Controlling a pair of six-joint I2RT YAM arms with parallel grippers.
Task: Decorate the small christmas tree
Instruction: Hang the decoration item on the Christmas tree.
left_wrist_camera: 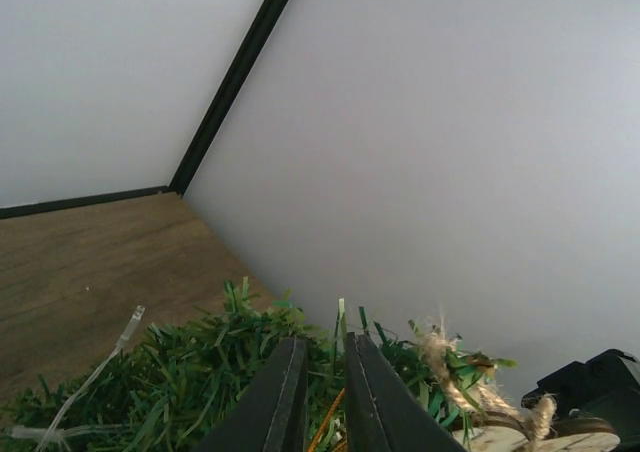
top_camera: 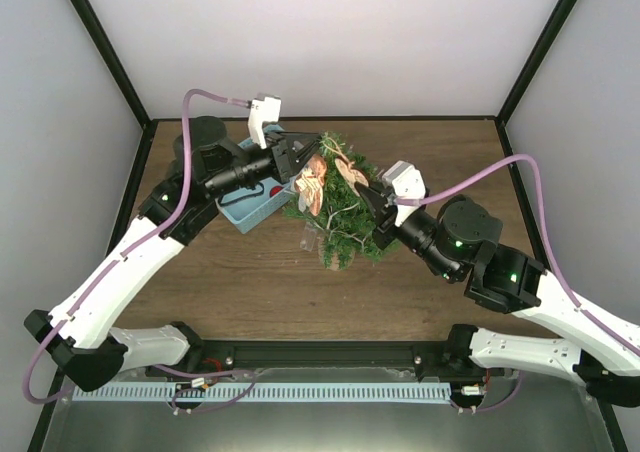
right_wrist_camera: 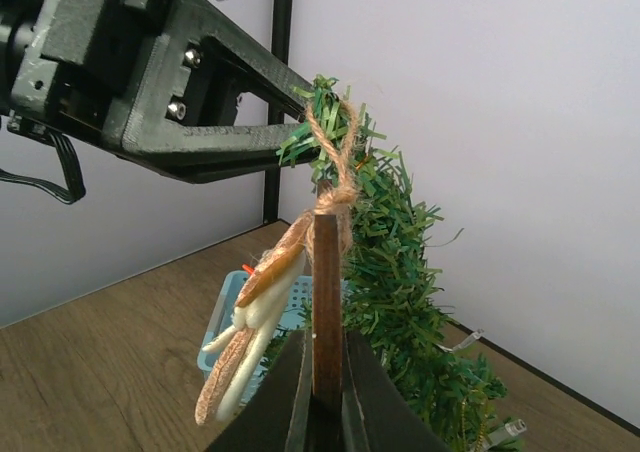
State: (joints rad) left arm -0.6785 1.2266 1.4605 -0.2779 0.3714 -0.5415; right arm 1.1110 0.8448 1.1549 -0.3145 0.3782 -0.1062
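The small christmas tree point(top_camera: 345, 217) stands mid-table, bushy green with clear light wires. My left gripper point(top_camera: 318, 144) is at the tree's top; in the left wrist view point(left_wrist_camera: 325, 338) its jaws are nearly together with green needles pinched between them. My right gripper point(top_camera: 364, 186) is shut on a thin brown wooden ornament point(right_wrist_camera: 325, 292), seen edge-on. The ornament's twine loop point(right_wrist_camera: 335, 147) sits over the branch tip point(right_wrist_camera: 310, 122) held by the left fingers point(right_wrist_camera: 230, 142). A cream and brown felt ornament point(right_wrist_camera: 250, 322) hangs beside it on the tree.
A light-blue plastic basket point(top_camera: 248, 210) sits on the table just left of the tree, under the left arm. Black frame posts point(top_camera: 110, 62) and white walls enclose the wooden table point(top_camera: 250, 282).
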